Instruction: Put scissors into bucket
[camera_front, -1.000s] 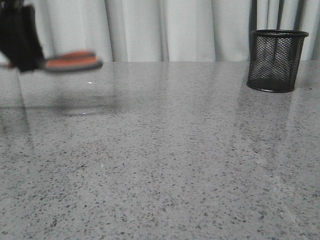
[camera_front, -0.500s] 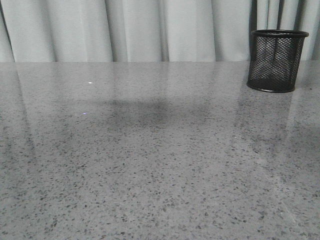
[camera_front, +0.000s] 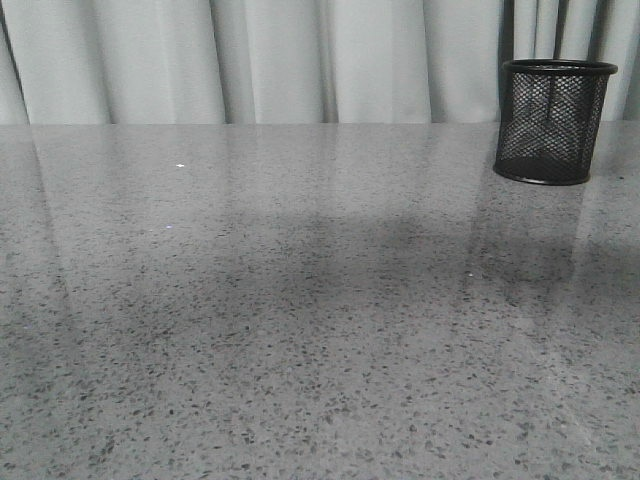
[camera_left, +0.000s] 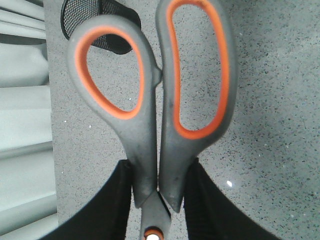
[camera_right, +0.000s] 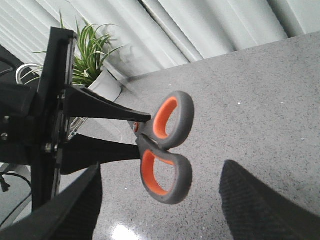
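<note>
You are looking at a grey speckled stone tabletop (camera_front: 300, 330) that runs back to pale pleated curtains (camera_front: 300, 60). On it, far back toward your right, stands the small black wire-mesh bucket (camera_front: 553, 120), upright with its solid rim open upward, so it can take something dropped in from above. No arm shows in the front view; only a broad soft shadow lies on the tabletop, well short of the bucket. The left gripper (camera_left: 159, 195) hangs above the tabletop, its black fingers (camera_left: 112, 210) clamped narrowly on the grey scissors with orange-lined handle loops (camera_left: 160, 100), gripping just by the pivot. That leaves the loops sticking out free and the blades closed. Whether the blades point toward the bucket cannot be told. In the left wrist view the bucket's rim (camera_left: 82, 12) peeks past one loop, well apart from the scissors. The right gripper (camera_right: 160, 210) holds nothing, its two black fingers spread wide, and it looks across at the scissors (camera_right: 167, 145).
</note>
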